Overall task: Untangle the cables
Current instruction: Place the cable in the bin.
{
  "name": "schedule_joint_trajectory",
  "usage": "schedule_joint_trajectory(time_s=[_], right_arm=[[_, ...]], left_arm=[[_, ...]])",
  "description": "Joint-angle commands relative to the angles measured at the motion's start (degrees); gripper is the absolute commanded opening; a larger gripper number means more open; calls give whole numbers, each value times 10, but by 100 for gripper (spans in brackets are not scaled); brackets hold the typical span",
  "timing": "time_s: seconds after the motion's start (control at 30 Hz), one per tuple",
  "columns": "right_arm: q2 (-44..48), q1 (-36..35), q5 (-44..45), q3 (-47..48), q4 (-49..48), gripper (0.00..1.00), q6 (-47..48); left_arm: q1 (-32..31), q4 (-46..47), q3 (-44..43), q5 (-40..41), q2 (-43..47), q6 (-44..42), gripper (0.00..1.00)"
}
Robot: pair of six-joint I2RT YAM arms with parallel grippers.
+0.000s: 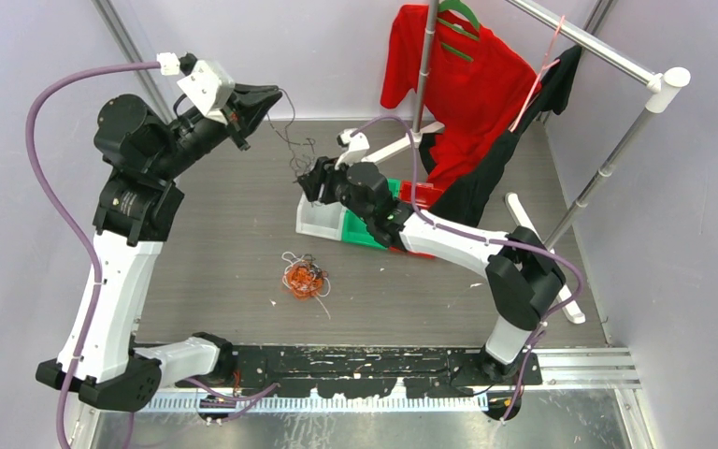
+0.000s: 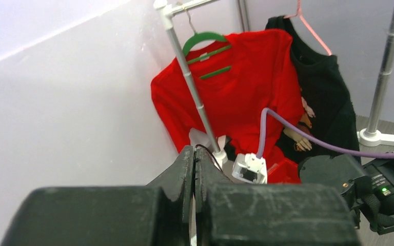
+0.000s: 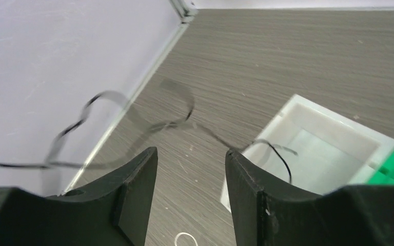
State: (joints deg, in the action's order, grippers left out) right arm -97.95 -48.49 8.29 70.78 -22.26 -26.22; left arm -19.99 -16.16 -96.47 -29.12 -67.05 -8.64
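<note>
A small tangle of orange, white and black cables (image 1: 304, 278) lies on the table between the arms. My left gripper (image 1: 271, 96) is raised at the back left and shut on a thin black cable (image 1: 292, 131) that hangs from its tip; the pinch shows in the left wrist view (image 2: 194, 154). The black cable runs down to my right gripper (image 1: 306, 180), which is open over the white bin's left end. In the right wrist view the black cable (image 3: 133, 123) curls across in front of the open gripper (image 3: 191, 159), its end over the white bin (image 3: 318, 148).
A white bin (image 1: 323, 221), a green bin (image 1: 365, 234) and a red bin (image 1: 421, 194) stand in a row mid-table. A garment rack (image 1: 617, 56) with a red shirt (image 1: 458, 75) and a black shirt (image 1: 486, 178) stands back right. Pale grey walls enclose the table.
</note>
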Motion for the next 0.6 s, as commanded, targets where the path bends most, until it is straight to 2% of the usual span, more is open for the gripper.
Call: schedule_joint_trajectory(time_s=[0.0,0.3,0.57], right_arm=[[48,16,34,-21,-22,56,-12],[54,27,114,-59,-3,58,-19],[52,39,109,-71,-7,57,-15]], left_arm=[[-15,53,-54,-23,-9,-27,0],[-18,66,-17,5,-49,-17,0],[-18,87,-11,25,-97,-43,0]])
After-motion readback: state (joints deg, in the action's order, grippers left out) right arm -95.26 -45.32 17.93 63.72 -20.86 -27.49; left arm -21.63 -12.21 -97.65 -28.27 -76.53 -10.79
